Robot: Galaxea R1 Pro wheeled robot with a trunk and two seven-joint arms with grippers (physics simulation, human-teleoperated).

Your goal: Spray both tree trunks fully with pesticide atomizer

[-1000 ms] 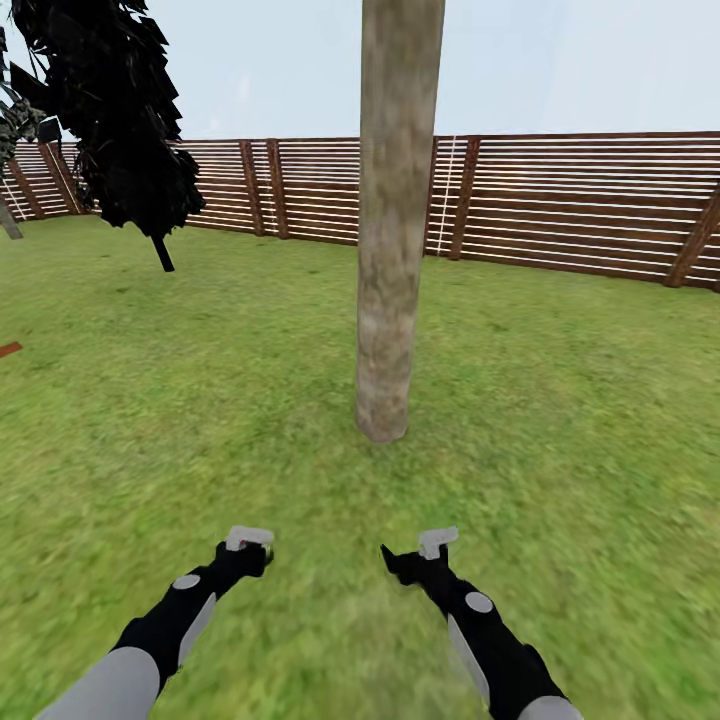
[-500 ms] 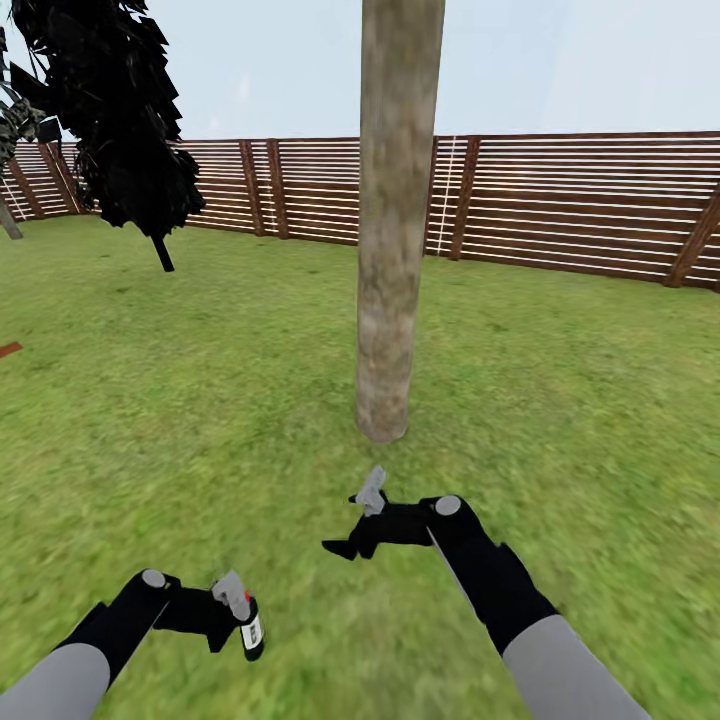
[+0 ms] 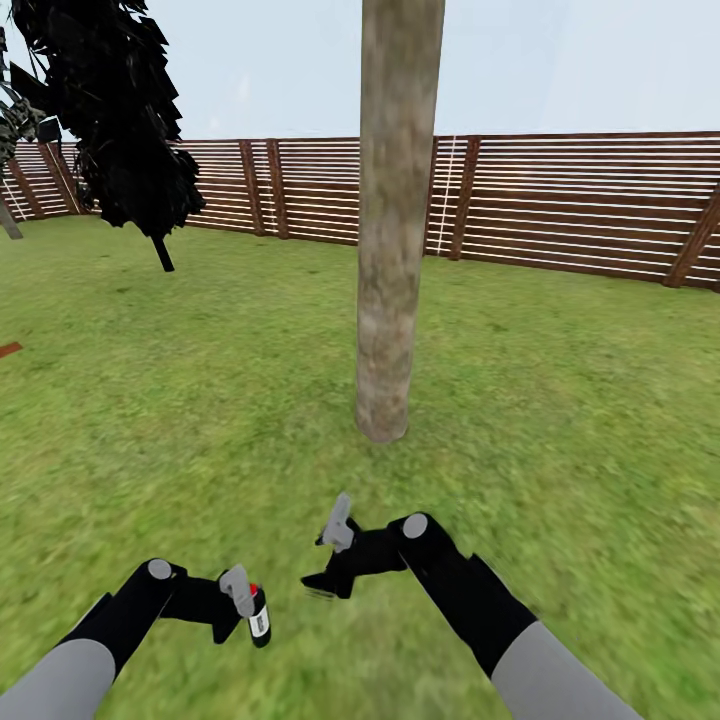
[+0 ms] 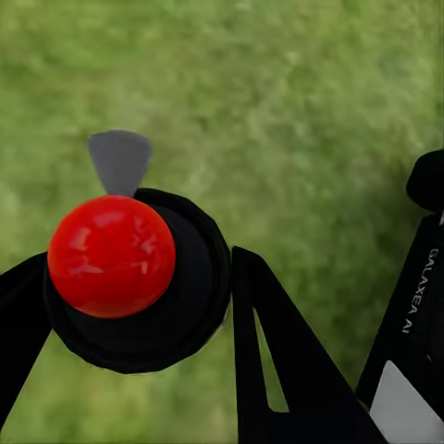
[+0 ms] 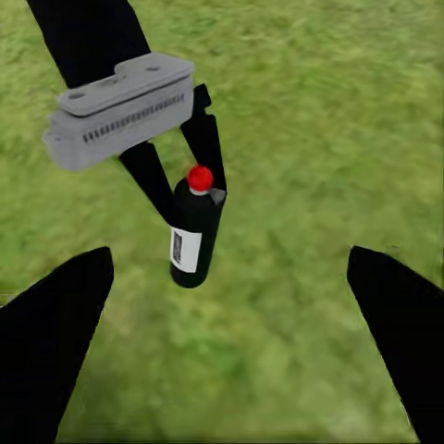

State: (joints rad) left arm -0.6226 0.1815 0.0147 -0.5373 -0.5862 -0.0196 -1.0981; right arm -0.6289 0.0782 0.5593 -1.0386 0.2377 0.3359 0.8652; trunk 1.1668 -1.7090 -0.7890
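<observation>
While the tree trunk (image 3: 394,220) is rising from the lawn (image 3: 560,400) straight ahead, the spraying step is not yet starting. The right hand (image 3: 327,560) is gaping wide, empty. The left hand (image 3: 240,605) is gripping the pesticide atomizer (image 3: 257,615), its long axis upright, red top up, grey nozzle sideways. Next, I judge, it needs aiming at the trunk.

The left wrist view shows white lettering "GALAXEA AI" running along the black right arm (image 4: 418,305). The atomizer (image 5: 194,233) carries a white label, too small to read.
</observation>
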